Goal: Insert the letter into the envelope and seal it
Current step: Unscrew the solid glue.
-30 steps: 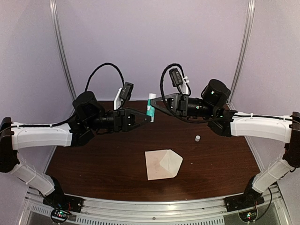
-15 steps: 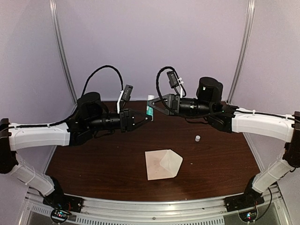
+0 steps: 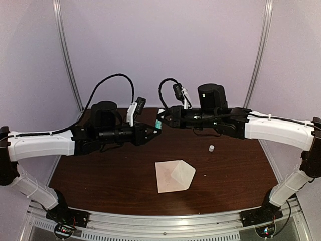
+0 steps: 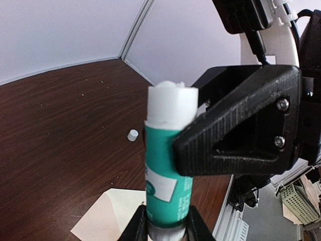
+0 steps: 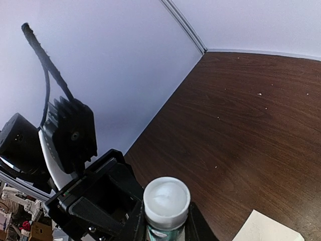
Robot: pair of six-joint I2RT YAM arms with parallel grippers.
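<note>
Over the far middle of the desk (image 3: 100,170), in the top view, both arms are sharing the glue stick (image 3: 158,123). It is tipping out of the upright stance it had a second ago, while both wrists are rolling and the right arm is coming down a little. The left gripper (image 3: 153,131) and the right gripper (image 3: 164,119) are both staying narrowly closed on it. I am reading this as the glue being wound out or handed over, so sealing is getting close. The envelope (image 3: 174,175) is lying near the desk's front edge, about midway, with its flap lifting open; whether the letter is inside I cannot tell. A small white cap (image 3: 211,148) is sitting right of centre, well apart from the envelope.

From the left wrist, my fingers are pinching the stick's base (image 4: 165,170) while a right finger is clamping its teal body, and the uncapped white tip is showing.

From the right wrist, the stick's white end (image 5: 166,198) is sitting between my fingers. One arm is going to have to let go before the other can be lowering to the flap.
</note>
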